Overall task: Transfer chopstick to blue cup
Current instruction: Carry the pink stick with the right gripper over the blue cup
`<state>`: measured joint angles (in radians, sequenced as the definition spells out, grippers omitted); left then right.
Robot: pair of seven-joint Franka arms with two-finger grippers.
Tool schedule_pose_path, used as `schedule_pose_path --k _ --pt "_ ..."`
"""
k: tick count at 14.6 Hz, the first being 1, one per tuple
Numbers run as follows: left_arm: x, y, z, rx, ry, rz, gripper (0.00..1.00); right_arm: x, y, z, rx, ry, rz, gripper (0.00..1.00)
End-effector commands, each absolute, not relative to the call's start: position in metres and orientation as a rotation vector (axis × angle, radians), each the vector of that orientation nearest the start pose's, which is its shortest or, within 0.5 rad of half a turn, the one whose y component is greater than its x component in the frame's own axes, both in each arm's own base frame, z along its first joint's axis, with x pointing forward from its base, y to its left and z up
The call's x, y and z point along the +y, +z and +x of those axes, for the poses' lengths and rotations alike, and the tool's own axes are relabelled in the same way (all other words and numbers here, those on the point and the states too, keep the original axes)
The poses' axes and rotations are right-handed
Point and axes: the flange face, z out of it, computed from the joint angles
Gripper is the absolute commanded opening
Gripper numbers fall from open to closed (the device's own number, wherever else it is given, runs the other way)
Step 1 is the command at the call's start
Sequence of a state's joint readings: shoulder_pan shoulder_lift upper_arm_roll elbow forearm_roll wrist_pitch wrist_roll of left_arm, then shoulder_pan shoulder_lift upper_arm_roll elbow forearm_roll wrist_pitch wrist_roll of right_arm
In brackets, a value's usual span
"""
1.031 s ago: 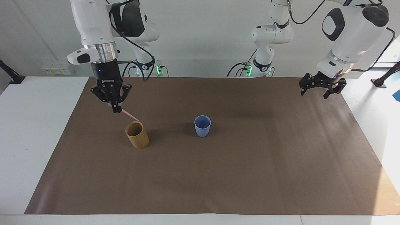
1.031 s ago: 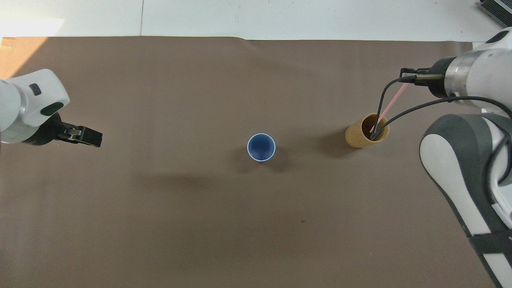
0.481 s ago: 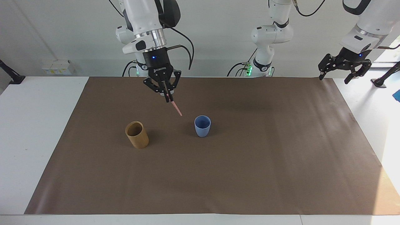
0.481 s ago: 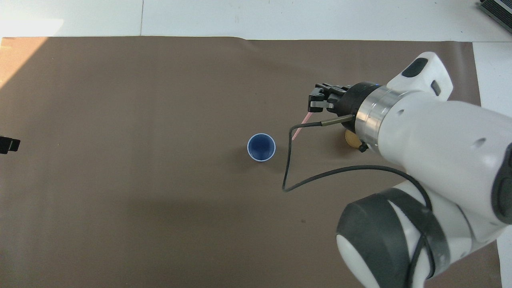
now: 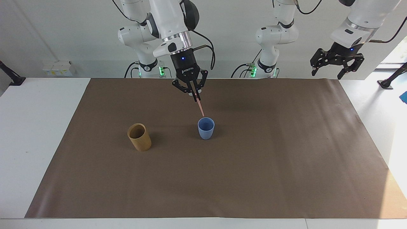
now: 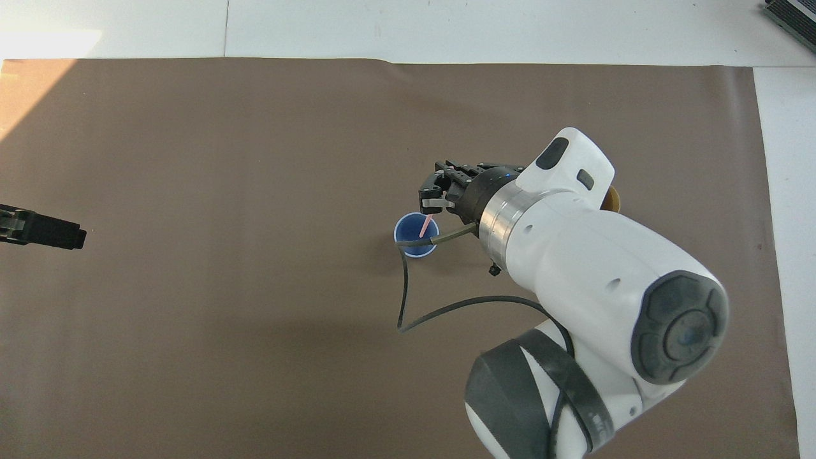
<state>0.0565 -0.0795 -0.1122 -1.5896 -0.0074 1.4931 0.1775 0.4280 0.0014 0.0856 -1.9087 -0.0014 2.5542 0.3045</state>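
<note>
Now | right fingers (image 5: 195,95) pinch chopstick (image 5: 200,108) | over blue cup (image 5: 206,128)

Pretty evenly lit overall, bright and diffuse. Strong daylight spills in at the right edge of the facing view and blows out the white table (image 5: 397,105) there, with a washed-out patch on the brown mat (image 5: 375,178) at lower right. Same sun shows as a warm glow at the upper left of the overhead view. Shadows are soft: faint smudges beside the blue cup (image 5: 206,128) and wooden cup (image 5: 139,137). Everything's sharp, no motion blur
</note>
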Motion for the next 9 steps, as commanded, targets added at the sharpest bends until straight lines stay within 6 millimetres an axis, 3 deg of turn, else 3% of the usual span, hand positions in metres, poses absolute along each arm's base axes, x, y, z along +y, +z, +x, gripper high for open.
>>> schedule_pose_path --k 1,4,5,6,9 --pt "-0.026 0.654 0.516 0.358 0.037 -3.119 1.00 0.307 0.528 0.530 -0.322 -0.889 -2.753 0.00" --pt "-0.026 0.649 0.516 0.355 0.051 -3.126 1.00 0.306 0.511 0.530 -0.328 -0.874 -2.764 0.00" --pt "-0.024 0.649 0.516 0.348 0.049 -3.141 1.00 0.307 0.511 0.529 -0.329 -0.866 -2.768 0.31" --pt "-0.023 0.648 0.517 0.342 0.045 -3.159 1.00 0.305 0.509 0.529 -0.325 -0.861 -2.772 0.45" --pt "-0.027 0.644 0.516 0.361 0.055 -3.179 1.00 0.306 0.508 0.527 -0.323 -0.856 -2.774 0.49"
